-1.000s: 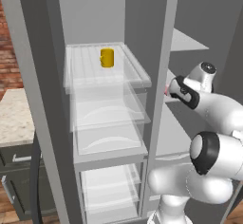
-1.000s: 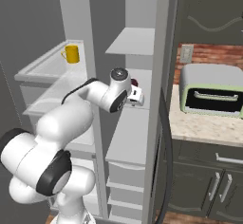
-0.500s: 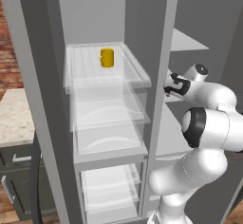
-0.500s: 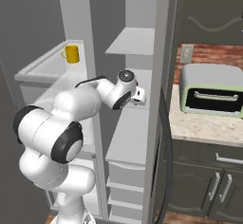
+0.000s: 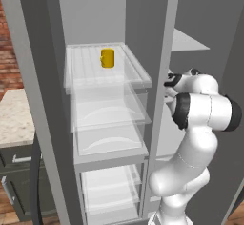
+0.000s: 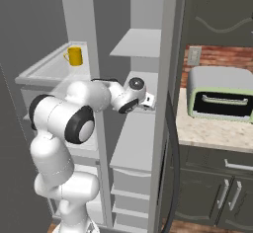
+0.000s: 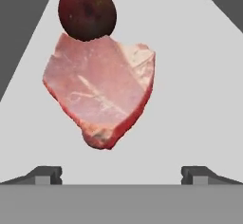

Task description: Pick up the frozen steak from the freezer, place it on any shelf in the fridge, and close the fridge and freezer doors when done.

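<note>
White arm's two-finger gripper is spread wide, grasping nothing, tips apart just short of the flat pinkish-red frozen steak lying on a solid grey freezer shelf. A small dark red round item touches the steak's far edge (steak partly overlapped by it). Yellow cylindrical cup sits on the transparent ribbed fridge shelf; both compartments open
</note>
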You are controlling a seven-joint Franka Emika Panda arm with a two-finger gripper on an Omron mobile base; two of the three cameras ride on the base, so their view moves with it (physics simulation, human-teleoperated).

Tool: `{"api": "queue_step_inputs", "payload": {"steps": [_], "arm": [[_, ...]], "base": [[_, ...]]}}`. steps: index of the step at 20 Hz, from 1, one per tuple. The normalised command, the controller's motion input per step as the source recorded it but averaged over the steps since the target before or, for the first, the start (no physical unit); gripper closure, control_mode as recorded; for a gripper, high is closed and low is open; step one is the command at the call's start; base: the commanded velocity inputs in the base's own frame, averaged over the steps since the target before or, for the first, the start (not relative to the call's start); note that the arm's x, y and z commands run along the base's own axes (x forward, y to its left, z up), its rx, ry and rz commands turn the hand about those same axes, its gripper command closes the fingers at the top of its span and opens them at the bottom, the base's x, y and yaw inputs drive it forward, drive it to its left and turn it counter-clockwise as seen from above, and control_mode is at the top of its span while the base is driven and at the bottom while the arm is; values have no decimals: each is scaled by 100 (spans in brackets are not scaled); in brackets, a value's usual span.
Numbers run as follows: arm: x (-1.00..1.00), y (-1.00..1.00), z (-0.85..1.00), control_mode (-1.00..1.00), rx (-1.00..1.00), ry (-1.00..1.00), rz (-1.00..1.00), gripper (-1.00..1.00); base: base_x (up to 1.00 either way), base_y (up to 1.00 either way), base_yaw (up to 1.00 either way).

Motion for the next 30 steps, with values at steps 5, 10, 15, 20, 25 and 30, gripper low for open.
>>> {"api": "queue_step_inputs", "payload": {"steps": [5, 10, 15, 20, 25, 30], "arm": [[57, -7, -19, -100, 1, -5, 0, -100], [67, 0, -23, -100, 0, -3, 0, -100], [33, 0, -63, -100, 0, 0, 0, 100], [18, -5, -27, -100, 1, 0, 0, 100], [-17, -1, -1, -100, 0, 0, 0, 100], [-83, 0, 33, -100, 0, -10, 0, 100]], "base": [[0, 0, 0], [0, 0, 0], [0, 0, 0], [0, 0, 0], [0, 0, 0], [0, 0, 0]]}}
